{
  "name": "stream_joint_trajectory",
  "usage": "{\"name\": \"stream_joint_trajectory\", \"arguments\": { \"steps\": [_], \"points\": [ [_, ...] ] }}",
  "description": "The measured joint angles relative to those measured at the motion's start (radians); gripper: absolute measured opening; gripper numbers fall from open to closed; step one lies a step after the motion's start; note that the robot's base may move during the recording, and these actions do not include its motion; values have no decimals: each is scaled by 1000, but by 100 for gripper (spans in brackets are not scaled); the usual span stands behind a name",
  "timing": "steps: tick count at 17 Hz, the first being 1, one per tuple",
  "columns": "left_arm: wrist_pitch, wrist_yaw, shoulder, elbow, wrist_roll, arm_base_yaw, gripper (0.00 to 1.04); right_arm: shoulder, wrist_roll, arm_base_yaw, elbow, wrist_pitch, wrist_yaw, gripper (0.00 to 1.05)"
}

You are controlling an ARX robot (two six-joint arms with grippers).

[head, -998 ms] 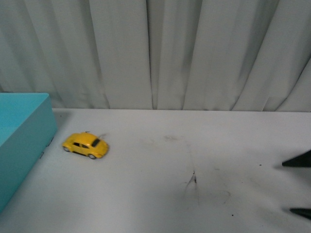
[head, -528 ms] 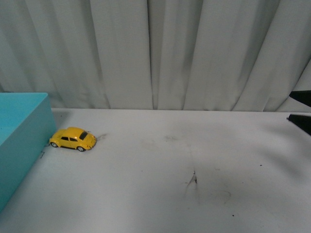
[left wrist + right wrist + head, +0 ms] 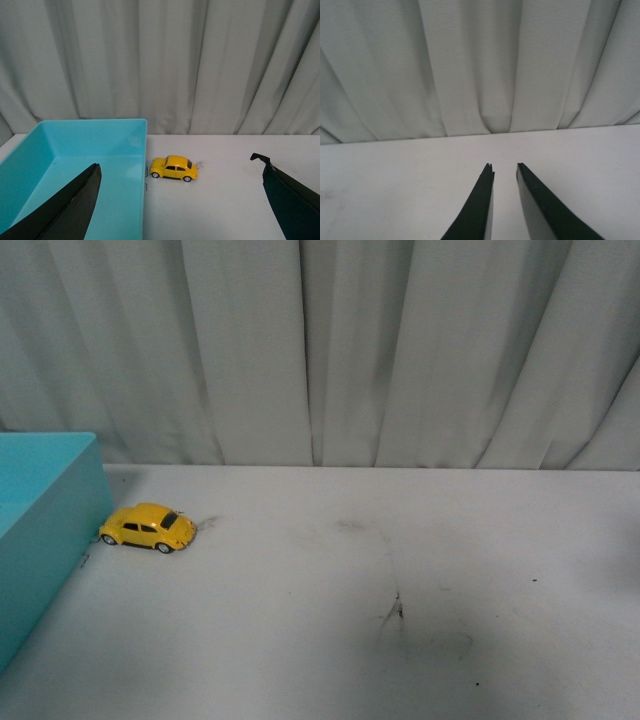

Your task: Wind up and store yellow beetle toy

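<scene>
The yellow beetle toy stands on its wheels on the white table, its nose against the side of the turquoise box. It also shows in the left wrist view, next to the box wall. My left gripper is open and empty, well short of the toy, with its fingers spread wide. My right gripper is partly open and empty over bare table, facing the curtain. Neither gripper shows in the front view.
A grey pleated curtain closes off the back of the table. Dark scuff marks lie on the white table near the middle. The open turquoise box takes up the left side.
The toy has rolled left until it rests against the box. The right gripper's dark fingers, seen at the right edge before, have left the front view.
</scene>
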Motion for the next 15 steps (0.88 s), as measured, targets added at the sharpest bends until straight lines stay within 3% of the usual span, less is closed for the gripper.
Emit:
{"name": "stream_joint_trajectory", "arguments": {
  "steps": [2, 6, 8, 15],
  "points": [
    [0, 0, 0, 0, 0, 0, 98, -129, -19, 34, -86, 9, 17, 1],
    [0, 0, 0, 0, 0, 0, 98, -353, -18, 63, -224, -72, 55, 2],
    [0, 0, 0, 0, 0, 0, 98, -524, -19, 136, -249, -221, 109, 2],
    [0, 0, 0, 0, 0, 0, 98, -936, -19, 140, -335, -514, 121, 2]
  ]
}}
